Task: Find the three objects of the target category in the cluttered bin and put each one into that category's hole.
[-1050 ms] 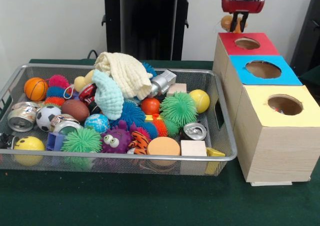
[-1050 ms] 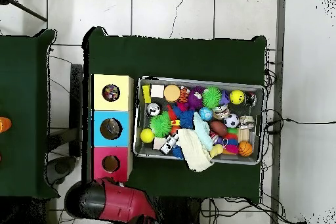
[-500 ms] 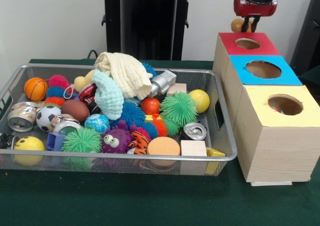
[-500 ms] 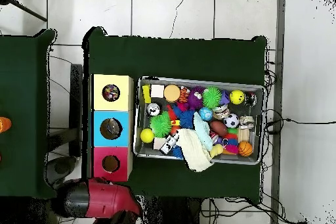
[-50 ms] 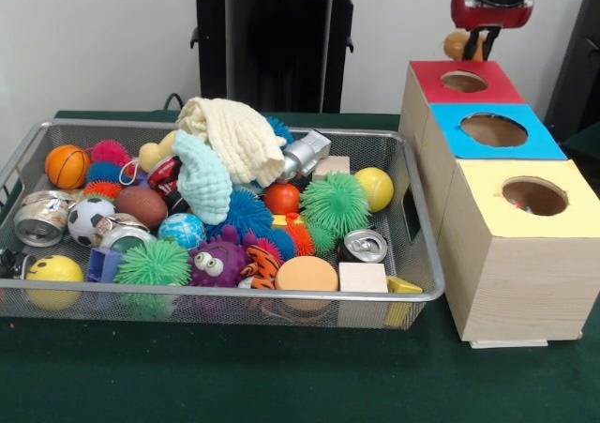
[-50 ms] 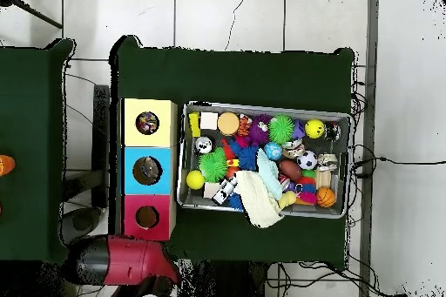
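A small orange-tan rounded object [image 5: 457,44], too small to name, is hanging pinched in the robot's gripper [image 5: 480,46], whose dark fingers are closing on it from either side; it is hovering above and just beyond the far edge of the red-topped box [image 5: 463,82], not over its hole [image 5: 464,82]. To do this step well, the gripper probably needs to be coming nearer, centring over the red hole and lowering before letting go, lest the object bounce off the lid.

The red box is standing farthest in a row of three; the blue-topped box [image 5: 494,130] is sitting in the middle and the yellow-topped box [image 5: 525,207] nearest, each touching the next. To the left, a wire-mesh bin [image 5: 420,287] is holding clutter: a cream knitted cloth [image 5: 234,134], a green spiky ball [image 5: 335,203], a yellow ball [image 5: 375,188], a crushed can [image 5: 365,246], a small basketball [image 5: 67,165]. Nothing is blocking the hole.
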Robot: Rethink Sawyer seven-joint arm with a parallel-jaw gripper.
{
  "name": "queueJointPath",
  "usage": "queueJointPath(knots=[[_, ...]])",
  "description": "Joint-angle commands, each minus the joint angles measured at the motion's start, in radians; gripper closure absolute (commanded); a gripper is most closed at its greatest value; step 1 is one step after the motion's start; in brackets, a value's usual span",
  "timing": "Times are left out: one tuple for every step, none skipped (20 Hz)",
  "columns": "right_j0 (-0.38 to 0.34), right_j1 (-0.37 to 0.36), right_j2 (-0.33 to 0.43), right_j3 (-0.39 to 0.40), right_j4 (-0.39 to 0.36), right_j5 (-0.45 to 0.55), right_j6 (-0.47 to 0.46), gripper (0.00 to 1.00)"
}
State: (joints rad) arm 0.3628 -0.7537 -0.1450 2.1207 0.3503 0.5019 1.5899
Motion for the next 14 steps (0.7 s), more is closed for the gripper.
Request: queueJointPath(knots=[[-0.021, -0.151, -0.079, -0.059, 0.000, 0.258, 0.314, 1.00], [-0.017, -0.182, -0.103, -0.074, -0.024, 0.321, 0.311, 1.00], [-0.020, -0.211, -0.123, -0.094, -0.050, 0.400, 0.306, 1.00], [-0.022, -0.222, -0.131, -0.103, -0.059, 0.431, 0.298, 1.00], [-0.030, -0.228, -0.134, -0.116, -0.069, 0.463, 0.286, 1.00], [-0.037, -0.235, -0.137, -0.128, -0.078, 0.495, 0.275, 1.00], [-0.047, -0.235, -0.131, -0.134, -0.078, 0.512, 0.264, 1.00], [-0.050, -0.232, -0.127, -0.138, -0.073, 0.512, 0.263, 1.00], [-0.053, -0.228, -0.122, -0.142, -0.069, 0.512, 0.261, 1.00], [-0.053, -0.230, -0.121, -0.144, -0.063, 0.517, 0.268, 1.00], [-0.051, -0.226, -0.113, -0.146, -0.049, 0.511, 0.275, 1.00], [-0.049, -0.226, -0.113, -0.151, -0.047, 0.513, 0.281, 1.00], [-0.047, -0.213, -0.108, -0.163, -0.046, 0.491, 0.280, 1.00], [-0.048, -0.201, -0.102, -0.171, -0.043, 0.470, 0.278, 1.00]])
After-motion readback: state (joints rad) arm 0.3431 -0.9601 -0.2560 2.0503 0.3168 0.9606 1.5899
